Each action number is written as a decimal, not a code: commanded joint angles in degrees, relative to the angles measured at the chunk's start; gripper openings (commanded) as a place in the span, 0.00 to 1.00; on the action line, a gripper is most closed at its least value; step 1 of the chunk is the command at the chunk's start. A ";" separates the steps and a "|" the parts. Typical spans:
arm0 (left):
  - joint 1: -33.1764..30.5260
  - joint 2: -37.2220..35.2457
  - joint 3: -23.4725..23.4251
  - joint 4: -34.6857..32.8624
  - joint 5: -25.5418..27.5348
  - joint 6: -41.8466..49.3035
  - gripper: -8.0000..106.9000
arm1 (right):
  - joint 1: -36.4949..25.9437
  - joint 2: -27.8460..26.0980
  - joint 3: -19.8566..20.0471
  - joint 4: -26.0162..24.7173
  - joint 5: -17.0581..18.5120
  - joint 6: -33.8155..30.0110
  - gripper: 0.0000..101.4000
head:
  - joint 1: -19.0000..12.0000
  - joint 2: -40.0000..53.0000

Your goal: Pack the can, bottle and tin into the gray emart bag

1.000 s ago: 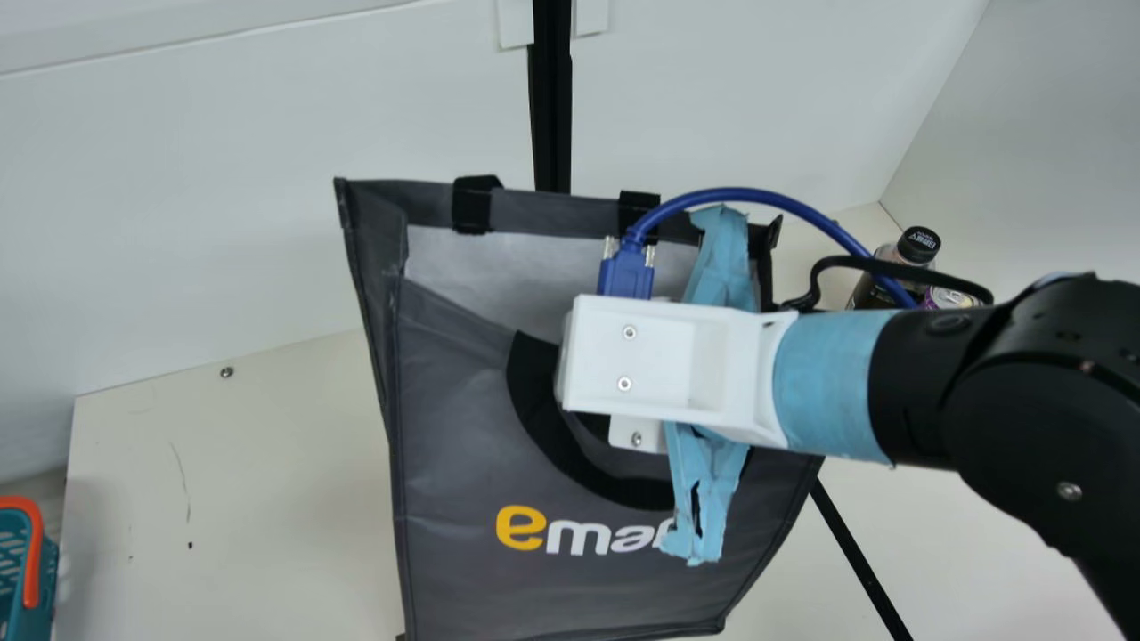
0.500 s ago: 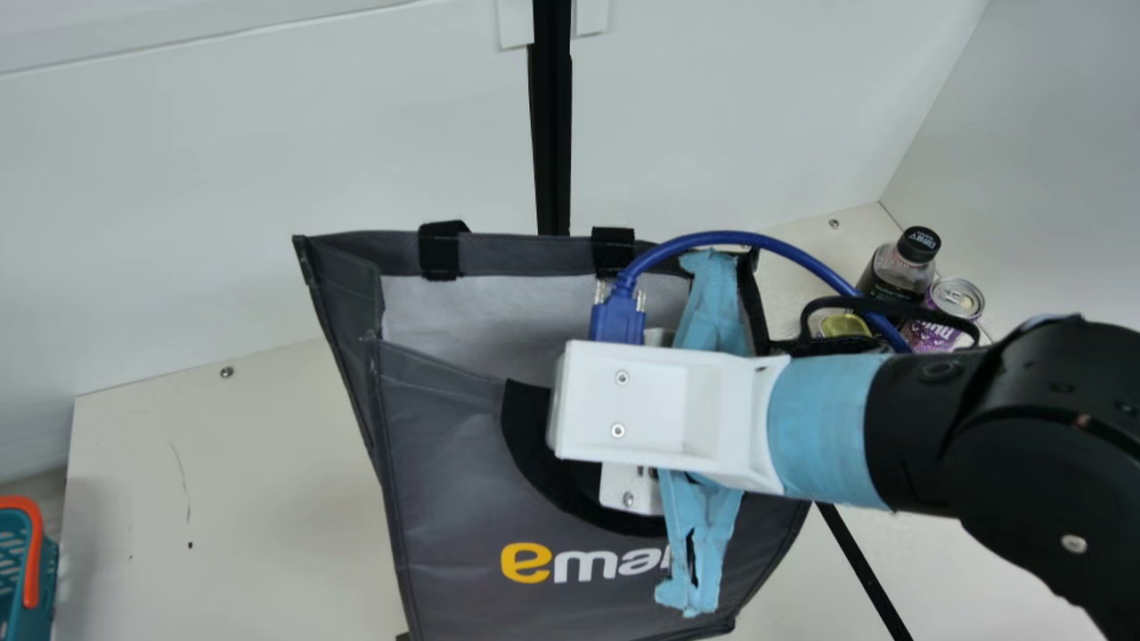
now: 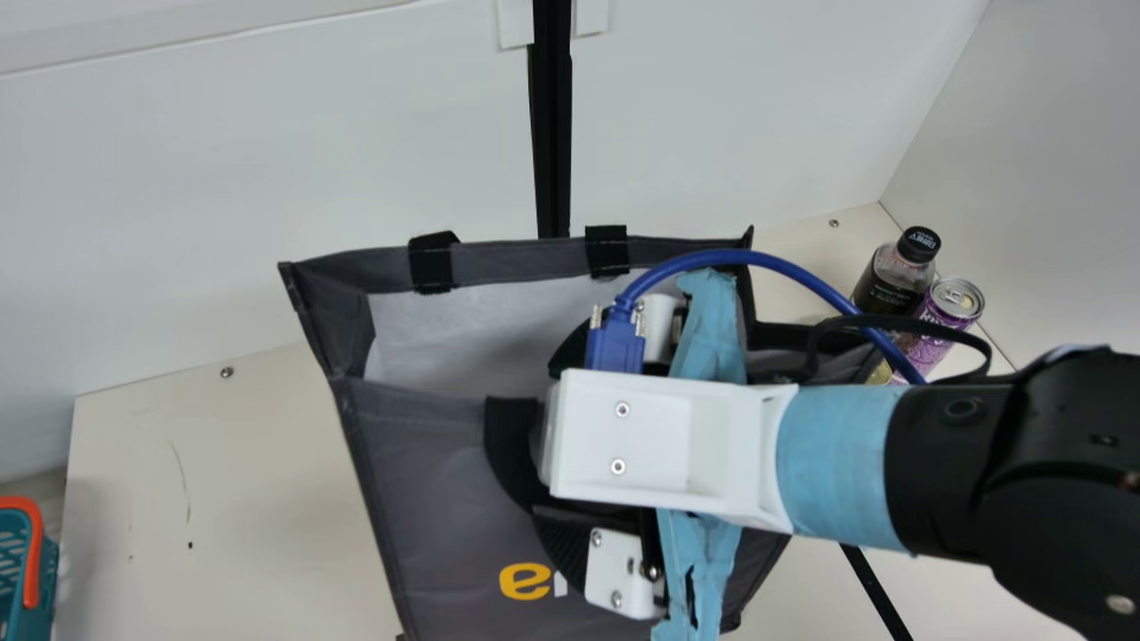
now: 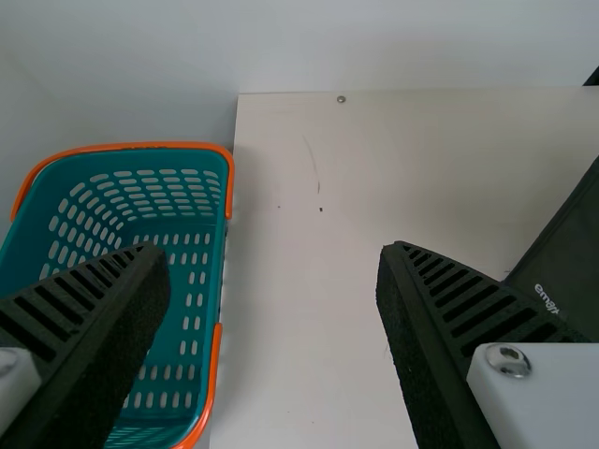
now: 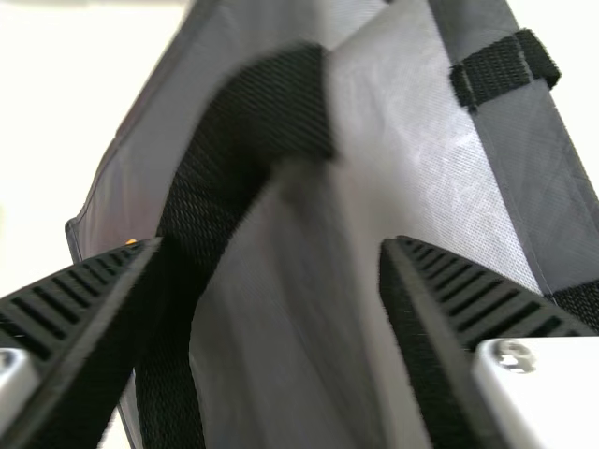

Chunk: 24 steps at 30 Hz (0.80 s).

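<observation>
The gray emart bag stands mid-table, its mouth partly parted. Over its front rim and front handle is my right gripper, fingers spread. In the right wrist view the black handle strap lies between the viewpoint's spread fingers, against the left one, with my right gripper open. Right of the bag, the bottle and the purple can stand side by side. The tin is mostly hidden behind the bag and blue cable. My left gripper is open and empty, above the table.
A teal basket with orange handles is at the left. A black pole rises behind the bag, against the white wall. My right arm's blue cable arches over the bag's right side.
My right gripper has come nearer the table's front, and its fingers have spread. The bag's rim has shifted the same way and to the left, uncovering more of the bottle and can.
</observation>
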<state>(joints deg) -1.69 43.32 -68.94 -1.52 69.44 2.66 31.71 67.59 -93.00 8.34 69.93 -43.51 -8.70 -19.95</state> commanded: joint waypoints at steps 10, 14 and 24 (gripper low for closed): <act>0.00 0.00 0.00 0.00 0.00 0.00 0.85 | 1.89 -1.68 -0.54 -1.70 -0.03 2.07 0.90 | -1.30 -0.05; 0.00 0.00 0.00 0.00 0.00 0.00 0.85 | 2.36 -2.47 -0.71 -2.23 -0.03 2.78 0.90 | -1.30 -0.05; 0.00 0.00 0.00 0.00 0.00 0.00 0.85 | 3.04 -4.32 -1.61 -2.64 -0.03 4.96 0.90 | -1.30 -0.05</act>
<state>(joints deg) -1.69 43.32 -68.94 -1.52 69.44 2.66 34.76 63.30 -94.52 5.73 69.95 -38.73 -8.70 -19.95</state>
